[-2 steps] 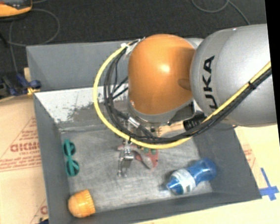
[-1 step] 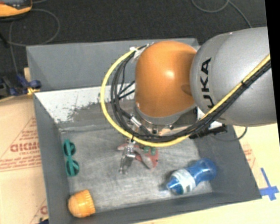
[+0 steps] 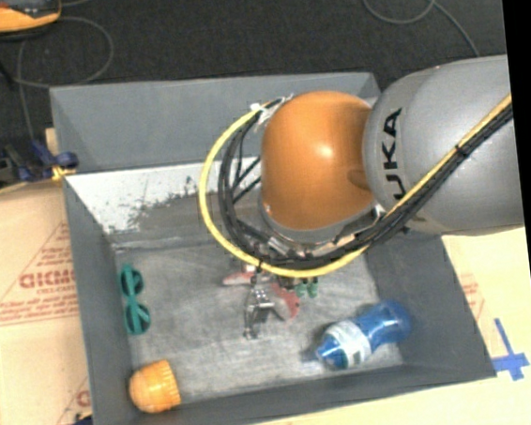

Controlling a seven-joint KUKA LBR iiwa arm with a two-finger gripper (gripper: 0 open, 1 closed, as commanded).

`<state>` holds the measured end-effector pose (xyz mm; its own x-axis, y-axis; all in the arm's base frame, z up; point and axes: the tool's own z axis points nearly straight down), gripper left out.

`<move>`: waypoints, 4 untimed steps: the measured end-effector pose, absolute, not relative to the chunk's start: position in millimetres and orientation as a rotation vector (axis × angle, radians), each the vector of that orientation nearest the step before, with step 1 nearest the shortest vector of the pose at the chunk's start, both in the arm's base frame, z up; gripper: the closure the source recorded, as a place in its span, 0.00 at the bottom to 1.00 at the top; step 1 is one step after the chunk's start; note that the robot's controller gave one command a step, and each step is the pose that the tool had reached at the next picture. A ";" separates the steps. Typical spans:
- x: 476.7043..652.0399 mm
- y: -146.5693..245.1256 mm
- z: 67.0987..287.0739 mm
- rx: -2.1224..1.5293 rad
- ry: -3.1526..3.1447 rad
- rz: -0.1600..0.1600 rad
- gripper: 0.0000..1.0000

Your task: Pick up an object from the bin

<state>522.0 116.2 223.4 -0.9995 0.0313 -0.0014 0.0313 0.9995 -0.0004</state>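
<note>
My gripper (image 3: 256,310) hangs below the orange wrist cover, low over the middle of the bin floor. Small red pieces (image 3: 288,305) and a small green piece (image 3: 307,288) lie right beside it, partly hidden under the arm; I cannot tell whether they touch it. A blue plastic bottle with a white label (image 3: 361,335) lies on its side to the gripper's lower right, apart from it.
A pair of teal toy glasses (image 3: 134,300) lies along the bin's left wall. An orange rounded thing (image 3: 154,386) sits in the front left corner. The arm and its cables cover the back right of the bin.
</note>
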 end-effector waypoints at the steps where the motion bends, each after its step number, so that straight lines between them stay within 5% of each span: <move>1: 523.9 109.1 220.2 0.352 3.119 0.002 0.00; 2: 558.9 101.0 167.3 0.585 3.077 0.005 0.00; 3: 575.5 84.2 118.1 0.202 3.131 -0.001 0.00; 4: 592.4 57.8 94.7 0.921 3.000 0.003 1.00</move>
